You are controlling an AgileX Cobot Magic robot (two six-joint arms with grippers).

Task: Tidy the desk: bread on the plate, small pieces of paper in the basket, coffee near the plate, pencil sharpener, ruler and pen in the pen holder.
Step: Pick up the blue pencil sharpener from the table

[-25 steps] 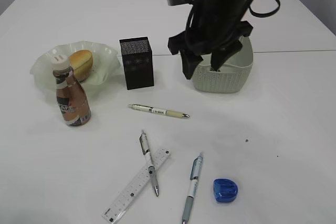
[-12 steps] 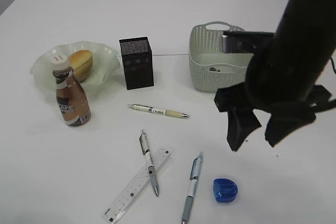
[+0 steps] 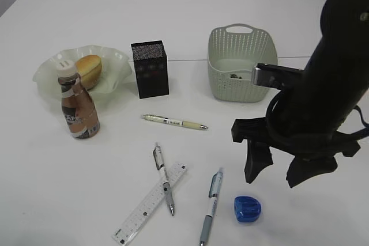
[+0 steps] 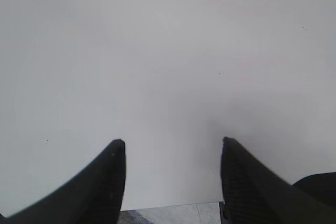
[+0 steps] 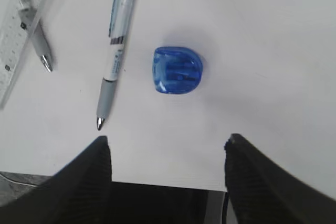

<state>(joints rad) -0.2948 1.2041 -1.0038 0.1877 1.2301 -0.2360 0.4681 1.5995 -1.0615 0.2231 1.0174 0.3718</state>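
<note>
Blue pencil sharpener (image 5: 178,70) now lies under the lowered, wide-spread right gripper (image 5: 167,153).

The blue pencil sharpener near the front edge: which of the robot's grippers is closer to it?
Right. The right gripper hangs open just above the blue pencil sharpener, slightly to its right. The left gripper sees only bare table, with no sharpener in its view.

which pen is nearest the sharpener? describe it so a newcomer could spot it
Start at the blue sharpener near the table's front edge, below the right gripper. The pen lies just left of it. Unlike the pen crossing the ruler, it lies alone and has a clear blue barrel and grey grip.
</note>
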